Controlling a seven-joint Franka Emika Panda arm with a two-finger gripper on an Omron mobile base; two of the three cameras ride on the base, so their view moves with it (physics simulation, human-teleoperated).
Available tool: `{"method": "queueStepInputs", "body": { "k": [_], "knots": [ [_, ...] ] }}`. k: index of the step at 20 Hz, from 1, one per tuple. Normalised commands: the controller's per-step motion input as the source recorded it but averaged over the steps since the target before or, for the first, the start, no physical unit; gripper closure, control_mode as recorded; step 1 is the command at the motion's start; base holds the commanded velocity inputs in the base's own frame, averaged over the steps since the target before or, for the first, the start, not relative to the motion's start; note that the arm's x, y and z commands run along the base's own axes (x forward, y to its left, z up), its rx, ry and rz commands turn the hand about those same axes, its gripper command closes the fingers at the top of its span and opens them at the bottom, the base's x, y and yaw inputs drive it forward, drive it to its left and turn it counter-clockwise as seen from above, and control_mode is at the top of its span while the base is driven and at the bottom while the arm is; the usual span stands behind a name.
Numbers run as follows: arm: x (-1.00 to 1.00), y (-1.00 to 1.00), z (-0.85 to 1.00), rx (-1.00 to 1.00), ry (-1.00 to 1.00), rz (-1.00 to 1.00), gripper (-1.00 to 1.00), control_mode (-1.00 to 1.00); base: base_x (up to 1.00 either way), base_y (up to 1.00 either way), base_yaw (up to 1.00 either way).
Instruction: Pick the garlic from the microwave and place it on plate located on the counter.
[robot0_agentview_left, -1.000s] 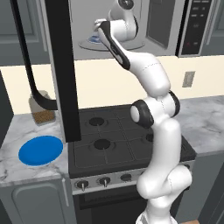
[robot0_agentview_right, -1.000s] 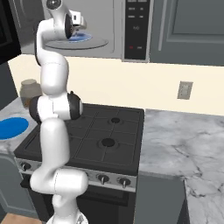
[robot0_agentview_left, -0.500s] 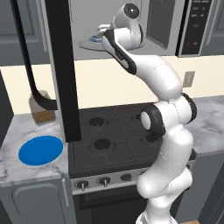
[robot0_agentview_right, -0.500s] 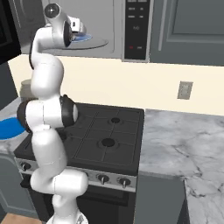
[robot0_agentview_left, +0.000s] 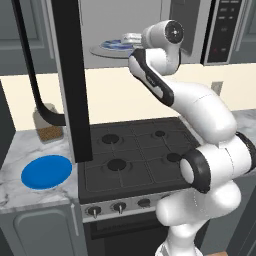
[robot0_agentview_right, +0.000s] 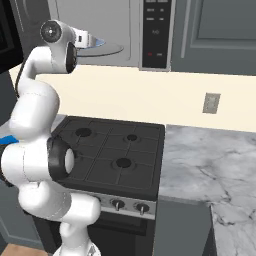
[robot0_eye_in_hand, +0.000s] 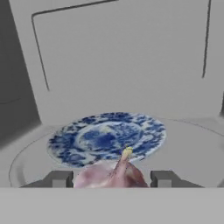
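Arm draws back out of microwave (robot0_agentview_left: 150, 30); pincer (robot0_eye_in_hand: 111, 178) at cavity mouth, fingertips (robot0_eye_in_hand: 59, 178) either side of garlic (robot0_eye_in_hand: 109, 175); jaws stand fairly wide, holding bulb; garlic is lifted off patterned plate (robot0_eye_in_hand: 105, 138) on turntable (robot0_eye_in_hand: 183, 151); blue plate (robot0_agentview_left: 46, 171) bare on counter (robot0_agentview_left: 20, 150) left of stove (robot0_agentview_left: 135, 155); rest of carry, placement still ahead.
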Motion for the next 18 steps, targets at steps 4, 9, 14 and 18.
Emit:
{"method": "queueStepInputs", "body": {
  "k": [4,9,14,18],
  "knots": [
    [-1.0,-0.32,0.36,0.08,0.0,0.0,1.0,-1.0,0.0,0.0,0.0],
    [-0.99,-0.09,0.02,0.01,0.01,0.04,1.0,-1.0,0.0,0.0,0.0],
    [-0.7,0.0,-0.34,-0.02,0.17,0.04,1.0,-1.0,0.0,0.0,0.0],
    [-0.32,0.02,-0.54,-0.07,0.23,0.0,1.0,-1.0,0.0,0.0,0.0]
  ]
}}
